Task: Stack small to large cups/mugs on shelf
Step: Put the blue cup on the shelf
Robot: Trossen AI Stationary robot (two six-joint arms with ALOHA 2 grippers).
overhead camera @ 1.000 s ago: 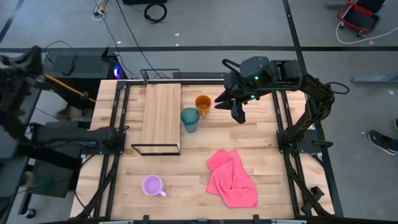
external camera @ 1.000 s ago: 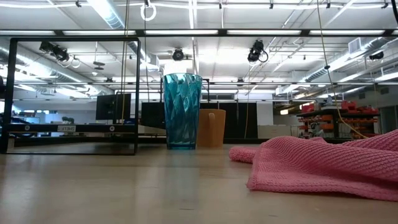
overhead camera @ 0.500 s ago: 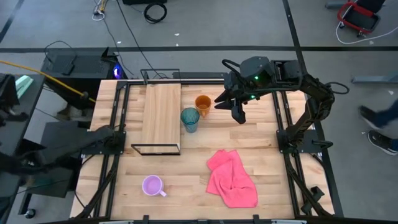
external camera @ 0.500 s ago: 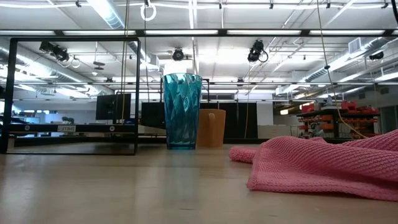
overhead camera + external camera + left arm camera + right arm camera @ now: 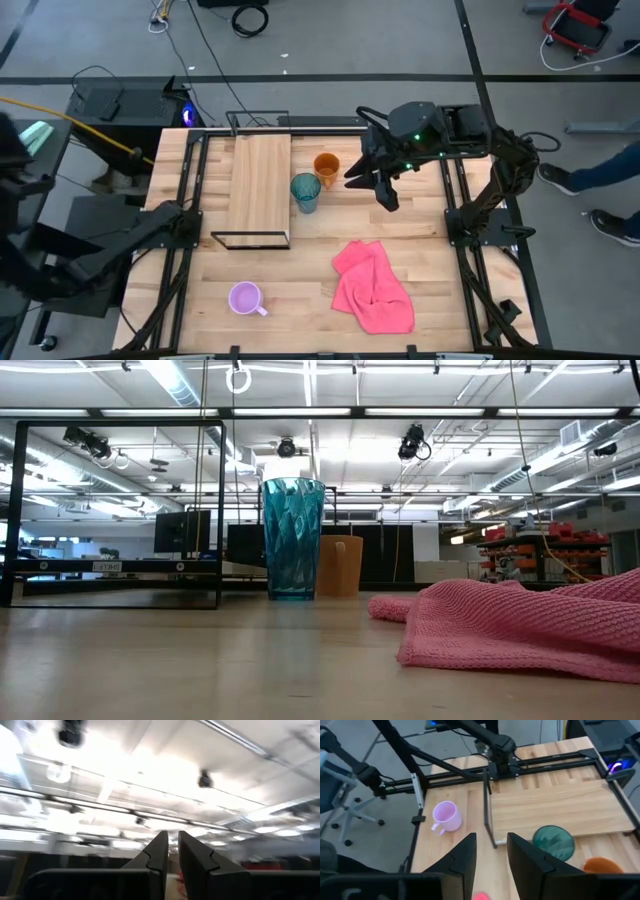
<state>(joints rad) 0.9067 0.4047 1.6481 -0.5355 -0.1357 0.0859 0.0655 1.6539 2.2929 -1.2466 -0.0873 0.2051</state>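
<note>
The shelf point(image 5: 260, 180) is a light plank on a black frame at the table's far left. The teal tumbler point(image 5: 305, 192) and the orange mug point(image 5: 326, 165) stand upright on the tabletop just right of it. The lilac mug point(image 5: 246, 298) stands on the tabletop near the front edge. My right gripper point(image 5: 385, 195) hovers open and empty above the table, right of the orange mug; its wrist view shows the lilac mug point(image 5: 445, 816), the tumbler point(image 5: 553, 841) and the shelf point(image 5: 560, 810). My left gripper point(image 5: 172, 855) is shut and points up at the ceiling, off the table's left side.
A crumpled pink cloth point(image 5: 373, 285) lies on the table's near right part, in front of the tumbler in the low view point(image 5: 520, 620). Black rails run along the table's left and right edges. A person's legs point(image 5: 600, 175) show on the floor right of the table.
My left arm has swung beside the table's left edge, from lying level to slanting toward the near left. My right gripper has shifted slightly toward the near edge. A person has stepped further into view on the floor at the right. The cups stay where they were.
</note>
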